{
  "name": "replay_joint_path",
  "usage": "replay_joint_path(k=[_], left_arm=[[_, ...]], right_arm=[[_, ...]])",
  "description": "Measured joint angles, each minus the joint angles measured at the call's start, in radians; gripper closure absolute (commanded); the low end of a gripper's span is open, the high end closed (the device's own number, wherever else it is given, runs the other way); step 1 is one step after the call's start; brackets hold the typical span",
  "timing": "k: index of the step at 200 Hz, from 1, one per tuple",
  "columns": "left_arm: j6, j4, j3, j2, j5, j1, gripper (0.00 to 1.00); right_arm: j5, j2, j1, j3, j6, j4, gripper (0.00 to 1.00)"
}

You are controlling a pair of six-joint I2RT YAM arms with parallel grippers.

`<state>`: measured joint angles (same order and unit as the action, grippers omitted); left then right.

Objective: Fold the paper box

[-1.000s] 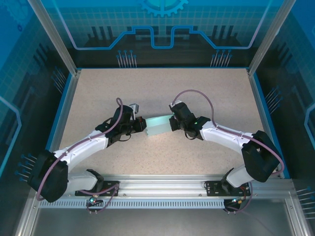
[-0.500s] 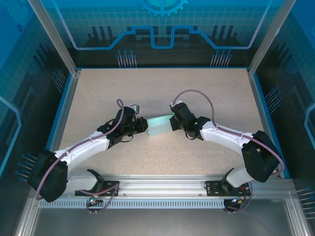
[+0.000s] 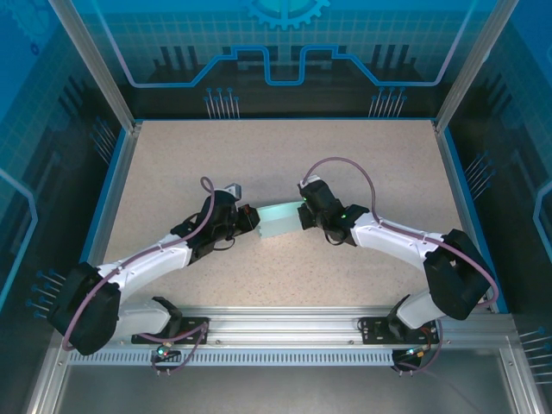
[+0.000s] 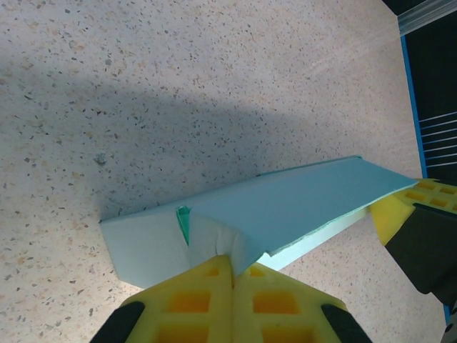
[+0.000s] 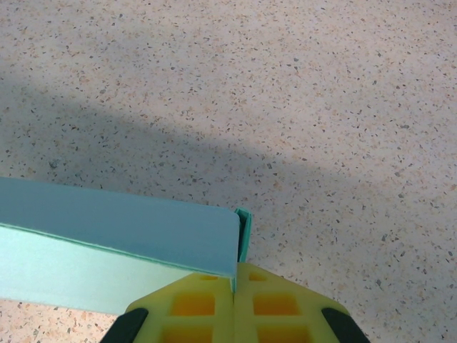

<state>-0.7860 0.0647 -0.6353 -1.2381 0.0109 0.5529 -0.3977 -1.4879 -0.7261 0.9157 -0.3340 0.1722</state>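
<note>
The paper box [image 3: 278, 221] is a pale light-blue card shape held between both arms at the table's middle. My left gripper [image 3: 253, 220] is shut on its left end; in the left wrist view the yellow fingers [image 4: 193, 296] pinch a crumpled flap of the paper box [image 4: 285, 207] at my left gripper [image 4: 233, 266]. My right gripper [image 3: 302, 216] is shut on the right end. In the right wrist view the paper box [image 5: 121, 236] has its edge clamped in my right gripper [image 5: 234, 282], a folded side tab beside it. The right gripper's yellow finger [image 4: 400, 211] shows past the box's far end.
The speckled beige table [image 3: 259, 164] stretches free behind and in front of the box. Blue edging and metal frame posts [image 3: 95, 69] bound the table on the left, right and back. The arm bases stand on the rail [image 3: 285, 328] at the near edge.
The left gripper has tilted slightly, still pinching the box's end. The right arm and box have barely moved.
</note>
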Motion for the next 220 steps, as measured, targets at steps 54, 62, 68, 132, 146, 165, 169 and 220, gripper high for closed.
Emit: replay_joint_path(k=[54,62,68,132,146,165,169,220], left_arm=[[-0.036,0.027,0.012,0.001,0.000,0.000,0.95],[-0.045,0.034,0.016,0.001,0.000,0.000,0.96],[-0.049,0.039,0.018,0.001,0.000,0.000,0.96],[-0.085,0.084,0.039,0.002,0.012,-0.008,0.97],[-0.099,0.098,0.046,0.003,0.015,-0.010,0.97],[-0.114,0.114,0.053,0.003,0.025,-0.015,0.97],[-0.117,0.119,0.056,0.003,0.027,-0.016,0.97],[-0.127,0.131,0.067,0.009,0.034,-0.020,0.97]], right_arm=[[0.000,0.013,0.000,-0.020,0.000,-0.016,0.98],[0.000,0.014,0.000,-0.021,0.000,-0.016,0.98],[0.000,0.014,0.000,-0.023,0.000,-0.017,0.98],[0.000,0.019,0.000,-0.026,-0.001,-0.016,0.98],[0.000,0.019,0.000,-0.026,-0.003,-0.016,0.98],[0.001,0.019,0.000,-0.026,-0.003,-0.016,0.98],[0.001,0.020,0.000,-0.026,-0.003,-0.016,0.98],[0.001,0.020,0.000,-0.027,-0.003,-0.016,0.98]])
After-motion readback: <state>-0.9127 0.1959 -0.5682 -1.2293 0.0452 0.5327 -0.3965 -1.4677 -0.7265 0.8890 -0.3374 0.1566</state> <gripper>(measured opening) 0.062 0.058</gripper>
